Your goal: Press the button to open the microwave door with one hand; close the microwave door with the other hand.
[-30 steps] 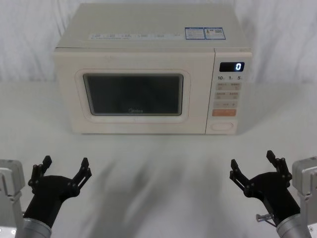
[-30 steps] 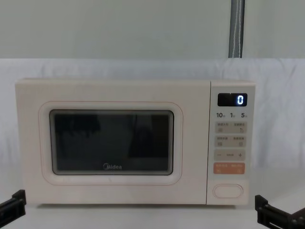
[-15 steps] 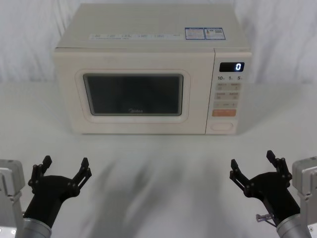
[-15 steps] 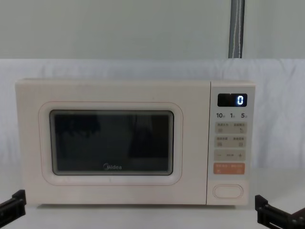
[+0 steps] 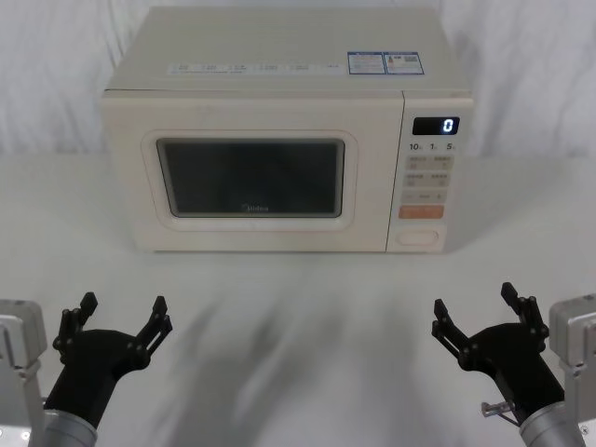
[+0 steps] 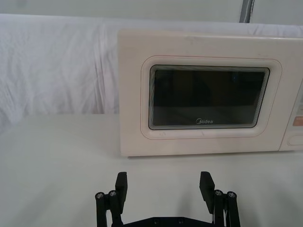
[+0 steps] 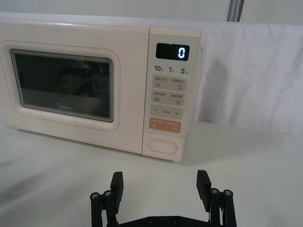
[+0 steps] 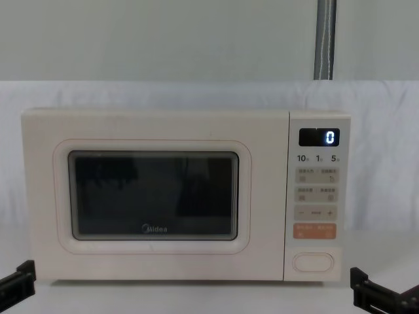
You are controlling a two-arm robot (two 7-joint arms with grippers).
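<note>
The button point(image 5: 417, 237), low on the microwave point(image 5: 279, 74) panel's right, lies ahead and slightly left of the released right end effector point(image 5: 477, 313), nearer than the released left end effector point(image 5: 119, 318).

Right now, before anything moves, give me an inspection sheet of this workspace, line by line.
Surface: white cloth-covered table, bare in front of the oven.
Job's things: boxy cream microwave; its wide cream door with dark glass window is shut; oval cream push-button at the control panel's bottom, untouched; black display reads 0.
Clutter: nothing seen.
Grippers: left gripper open, low at near left; right gripper open, low at near right; both apart from the oven.
Cables: nothing seen.
Surroundings: white drape behind, grey pole above it.
</note>
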